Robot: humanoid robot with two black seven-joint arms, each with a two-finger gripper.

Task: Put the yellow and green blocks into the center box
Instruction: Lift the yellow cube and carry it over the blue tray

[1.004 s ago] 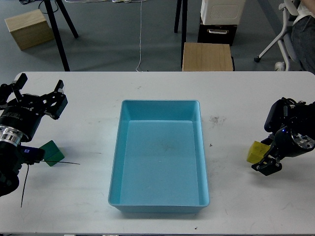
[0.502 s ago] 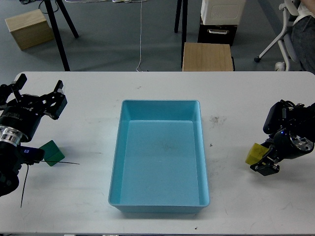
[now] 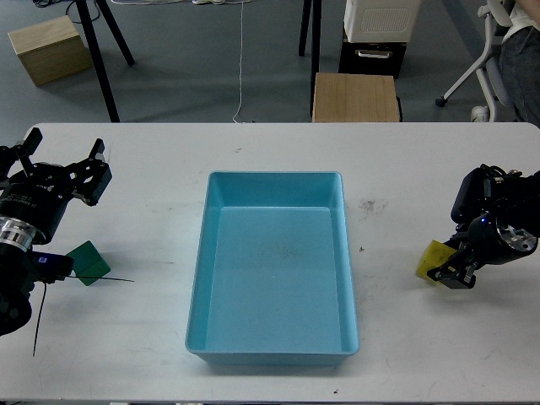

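Observation:
The yellow block (image 3: 429,256) is at the right of the white table, held in my right gripper (image 3: 444,268), which is shut on it just above the tabletop. The green block (image 3: 89,262) lies on the table at the far left. My left gripper (image 3: 65,152) is open and empty, a little beyond the green block and not touching it. The light blue center box (image 3: 274,175) stands empty in the middle of the table, between the two blocks.
Thin black strands stick out from my left arm by the green block. Behind the table's far edge stand a wooden box (image 3: 355,97), a white and black unit (image 3: 375,38), tripod legs (image 3: 101,59) and an office chair (image 3: 485,59).
My right gripper has moved the yellow block slightly left and up toward the box. The left gripper has shifted a little to the left; the green block has not moved.

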